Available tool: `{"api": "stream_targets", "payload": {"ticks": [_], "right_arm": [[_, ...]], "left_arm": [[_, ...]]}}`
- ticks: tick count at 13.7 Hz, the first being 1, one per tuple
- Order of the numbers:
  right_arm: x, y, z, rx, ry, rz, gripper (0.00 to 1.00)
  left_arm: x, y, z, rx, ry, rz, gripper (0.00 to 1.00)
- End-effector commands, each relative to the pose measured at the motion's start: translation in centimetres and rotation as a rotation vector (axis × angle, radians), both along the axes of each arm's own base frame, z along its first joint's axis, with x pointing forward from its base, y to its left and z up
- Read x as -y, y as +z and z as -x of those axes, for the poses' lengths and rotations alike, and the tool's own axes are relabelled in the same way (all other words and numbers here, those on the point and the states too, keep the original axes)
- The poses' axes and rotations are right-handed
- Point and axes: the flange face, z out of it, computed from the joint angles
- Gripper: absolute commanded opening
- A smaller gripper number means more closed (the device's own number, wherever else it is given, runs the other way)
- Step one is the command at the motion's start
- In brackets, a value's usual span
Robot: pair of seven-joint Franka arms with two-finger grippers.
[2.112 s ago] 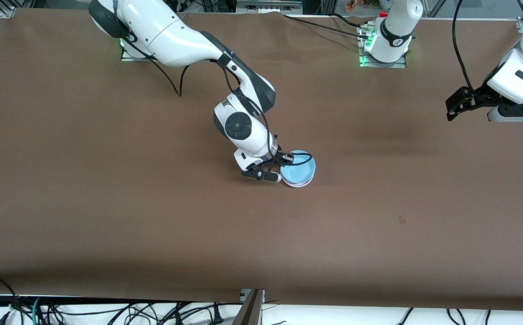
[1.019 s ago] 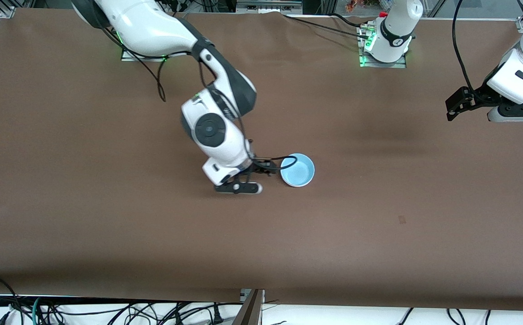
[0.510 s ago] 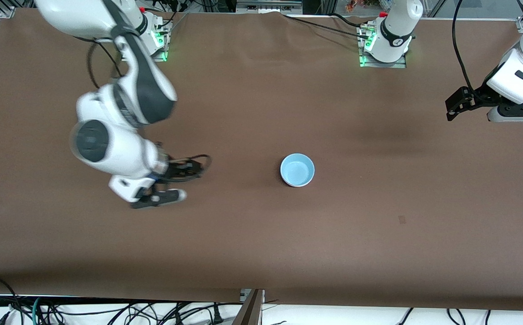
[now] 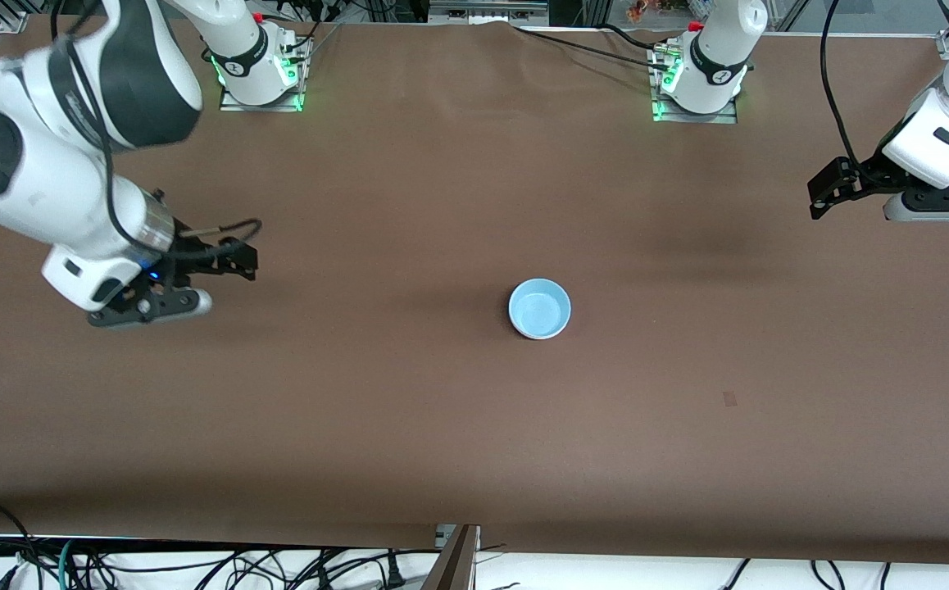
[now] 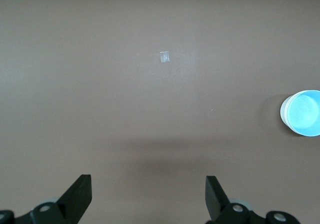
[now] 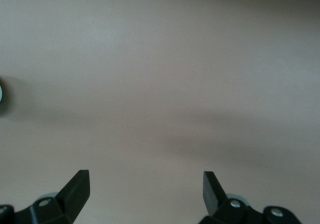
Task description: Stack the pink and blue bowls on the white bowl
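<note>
Brown desk (image 4: 442,459) covered with a plain mat, cables hanging along the edge nearest the front camera. Near the middle of the desk sits a blue bowl (image 4: 540,309), upright, open side up. A thin white rim shows around its outside in the left wrist view (image 5: 301,112) (whether that is a white bowl under it I cannot tell; no pink shows anywhere). Nothing touches the bowl.

Right gripper (image 4: 229,266) is over the desk toward the right arm's end, well apart from the bowl. Fingers spread wide, nothing between them; the right wrist view (image 6: 145,189) shows only bare mat under them, with a sliver of bowl rim at that picture's edge.

Left gripper (image 4: 820,197) waits over the desk at the left arm's end, also well apart from the bowl. Fingers spread and empty in the left wrist view (image 5: 148,196).

Small pale square mark (image 4: 729,399) on the mat, nearer the front camera than the bowl and toward the left arm's end; also seen from the left wrist (image 5: 165,57).
</note>
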Motion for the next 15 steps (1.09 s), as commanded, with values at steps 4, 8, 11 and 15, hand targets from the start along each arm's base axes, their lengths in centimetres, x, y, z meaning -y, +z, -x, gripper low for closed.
{"api": "stream_targets", "payload": {"ticks": [4, 8, 11, 15], "right_arm": [[7.7, 5.4, 2.2, 0.073, -0.077, 0.025, 1.00], [12.8, 6.0, 3.6, 0.070, -0.140, 0.054, 1.00], [13.6, 6.4, 4.8, 0.017, -0.050, 0.143, 1.00], [13.4, 6.5, 5.5, -0.015, -0.052, 0.140, 1.00]], "left_arm": [[-0.2, 0.2, -0.1, -0.005, -0.016, 0.010, 1.00], [-0.1, 0.3, -0.1, -0.003, -0.018, 0.010, 1.00], [-0.1, 0.2, -0.1, -0.005, -0.018, 0.010, 1.00], [0.0, 0.2, -0.1, -0.005, -0.019, 0.010, 1.00]]}}
